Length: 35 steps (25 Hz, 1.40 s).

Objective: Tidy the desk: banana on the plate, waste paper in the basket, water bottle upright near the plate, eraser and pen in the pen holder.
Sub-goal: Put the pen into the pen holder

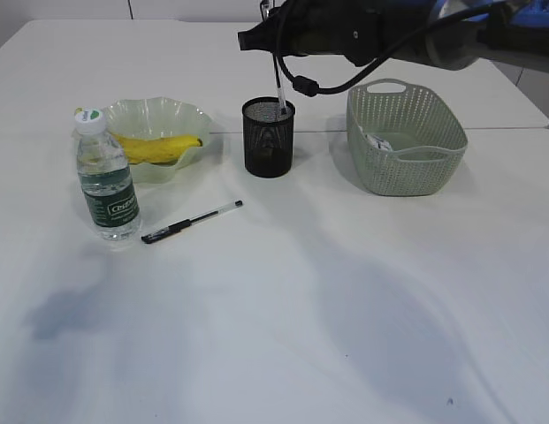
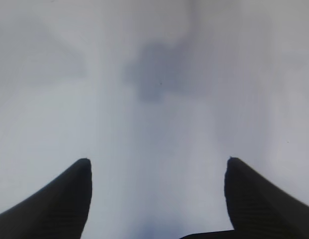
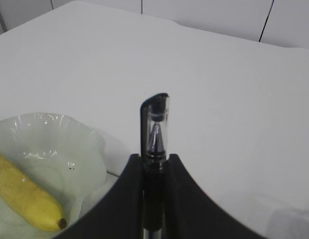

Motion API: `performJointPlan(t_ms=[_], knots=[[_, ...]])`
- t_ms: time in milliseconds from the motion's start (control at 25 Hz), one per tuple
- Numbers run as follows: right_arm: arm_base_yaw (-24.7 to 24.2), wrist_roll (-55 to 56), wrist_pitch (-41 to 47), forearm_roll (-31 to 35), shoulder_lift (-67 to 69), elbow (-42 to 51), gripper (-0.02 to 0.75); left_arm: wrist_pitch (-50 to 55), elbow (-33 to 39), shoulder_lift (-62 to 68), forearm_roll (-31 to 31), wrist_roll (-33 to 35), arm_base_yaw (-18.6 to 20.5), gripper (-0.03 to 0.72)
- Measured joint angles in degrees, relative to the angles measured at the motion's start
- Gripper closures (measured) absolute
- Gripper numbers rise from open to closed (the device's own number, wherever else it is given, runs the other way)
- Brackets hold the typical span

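My right gripper [image 1: 272,44] is shut on a pen [image 1: 279,88] held upright above the black mesh pen holder [image 1: 268,141], with the pen's lower end inside the cup. In the right wrist view the fingers [image 3: 154,164] clamp the pen [image 3: 156,124]. A second pen [image 1: 192,221] lies on the desk. The banana [image 1: 159,146] lies in the plate [image 1: 159,110]. The water bottle [image 1: 108,181] stands upright in front of the plate. The waste paper [image 1: 377,141] lies in the basket [image 1: 407,141]. My left gripper [image 2: 156,162] is open and empty over bare desk. The eraser is out of view.
The right arm and its cable hang across the top of the exterior view over the pen holder and basket. The right wrist view also shows the plate [image 3: 59,144] and the banana [image 3: 25,196] at lower left. A table seam runs behind the objects.
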Motion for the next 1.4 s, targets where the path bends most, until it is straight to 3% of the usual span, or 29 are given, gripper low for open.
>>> performJointPlan(t_ms=[520, 1040, 1400], knots=[[-0.7, 0.1, -13.0, 2.0, 5.1, 0.0, 0.678, 0.0, 0.0, 0.0, 0.0, 0.0, 0.0, 0.097], [-1.4, 0.2, -14.5, 3.9, 8.7, -1.4, 0.674, -0.1, 0.0, 0.0, -0.1, 0.0, 0.0, 0.097], [-2.0, 0.2, -14.4, 3.9, 8.7, -1.5, 0.575, -0.2, 0.0, 0.0, -0.1, 0.0, 0.0, 0.097]])
